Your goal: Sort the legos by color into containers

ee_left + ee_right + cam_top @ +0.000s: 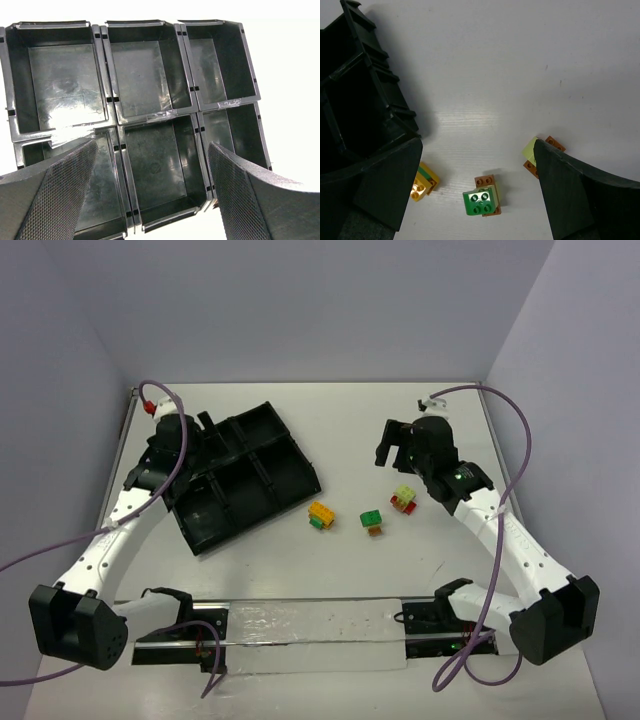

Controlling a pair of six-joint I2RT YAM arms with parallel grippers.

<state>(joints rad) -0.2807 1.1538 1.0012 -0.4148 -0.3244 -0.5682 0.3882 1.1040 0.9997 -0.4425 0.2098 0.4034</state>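
Note:
Three small clusters of legos lie on the white table right of the tray: an orange and green one (321, 515) (424, 181), a green-topped one on brown-orange bricks (373, 523) (482, 197), and a yellow-green one on red-brown bricks (405, 499) (534, 152). The black tray (245, 475) of containers (150, 145) lies skewed at left, and every compartment in view has nothing in it. My left gripper (200, 440) (152, 147) hangs open above the tray. My right gripper (398, 455) (477, 145) is open above the legos, holding nothing.
The tray's corner (355, 100) reaches into the right wrist view at left. Grey walls enclose the table at the back and sides. A clear strip (310, 635) and the arm bases run along the near edge. Purple cables loop beside both arms.

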